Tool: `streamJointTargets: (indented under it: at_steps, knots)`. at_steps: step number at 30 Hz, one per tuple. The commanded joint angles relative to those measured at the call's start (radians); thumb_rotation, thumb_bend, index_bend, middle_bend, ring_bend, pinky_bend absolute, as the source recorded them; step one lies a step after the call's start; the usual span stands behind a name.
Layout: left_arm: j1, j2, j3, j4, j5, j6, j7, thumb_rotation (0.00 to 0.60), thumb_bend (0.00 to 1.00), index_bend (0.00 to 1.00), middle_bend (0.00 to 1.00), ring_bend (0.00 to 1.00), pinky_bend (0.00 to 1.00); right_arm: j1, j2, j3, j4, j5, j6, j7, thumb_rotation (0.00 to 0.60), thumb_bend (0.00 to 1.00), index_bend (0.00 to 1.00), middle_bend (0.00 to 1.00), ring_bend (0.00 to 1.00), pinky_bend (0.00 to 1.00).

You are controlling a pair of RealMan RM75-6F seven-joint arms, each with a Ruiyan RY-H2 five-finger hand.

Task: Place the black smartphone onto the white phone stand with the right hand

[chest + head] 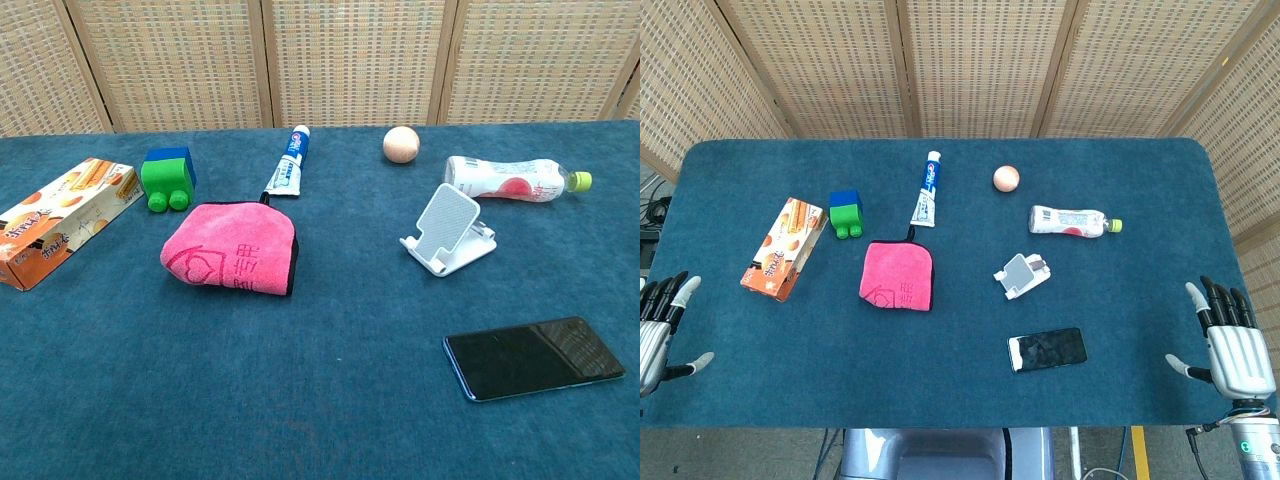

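The black smartphone (1047, 349) (533, 357) lies flat, screen up, near the table's front edge, right of centre. Just behind it stands the white phone stand (1021, 275) (447, 229), empty, its backrest tilted. My right hand (1232, 344) hovers at the table's right front corner, fingers spread, holding nothing, well to the right of the phone. At the left front corner my left hand (660, 328) is likewise open and empty. Neither hand shows in the chest view.
A plastic bottle (1072, 221) lies on its side behind the stand, with a small peach ball (1006, 178) further back. A pink cloth (898, 276), toothpaste tube (927, 189), green-blue block (846, 214) and biscuit box (786, 248) occupy the left half.
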Motion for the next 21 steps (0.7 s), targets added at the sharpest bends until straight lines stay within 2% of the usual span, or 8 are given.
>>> streamJointTargets:
  at_steps: [1,8,12,15,17,21]
  knots:
    - [0.003,0.000,0.001,0.004,0.003,0.007,-0.005,0.600,0.00,0.00,0.00,0.00,0.00,-0.002,0.002,-0.002,-0.003,-0.006,0.001,-0.004,0.600,0.00,0.00,0.00,0.00,0.00]
    - [0.005,0.005,0.000,0.006,0.003,0.008,-0.020,0.600,0.00,0.00,0.00,0.00,0.00,0.002,0.011,-0.014,-0.004,-0.034,-0.014,0.012,0.600,0.00,0.00,0.00,0.00,0.00]
    - [0.008,0.010,-0.003,0.006,0.006,0.017,-0.038,0.600,0.00,0.00,0.00,0.00,0.00,0.035,0.010,-0.032,0.018,-0.093,-0.059,0.043,0.600,0.00,0.00,0.00,0.00,0.00]
    - [0.009,0.013,-0.006,0.008,0.002,0.019,-0.046,0.600,0.00,0.00,0.00,0.00,0.00,0.126,0.002,-0.087,0.052,-0.226,-0.188,0.111,0.600,0.00,0.01,0.01,0.00,0.00]
    - [0.009,0.015,-0.005,0.007,0.003,0.019,-0.049,0.600,0.00,0.00,0.00,0.00,0.00,0.155,0.001,-0.099,0.061,-0.257,-0.224,0.142,0.600,0.00,0.04,0.04,0.00,0.01]
    - [0.011,0.015,-0.005,0.008,0.004,0.022,-0.050,0.600,0.00,0.00,0.00,0.00,0.00,0.225,-0.030,-0.109,0.092,-0.332,-0.289,0.146,0.600,0.00,0.11,0.12,0.02,0.09]
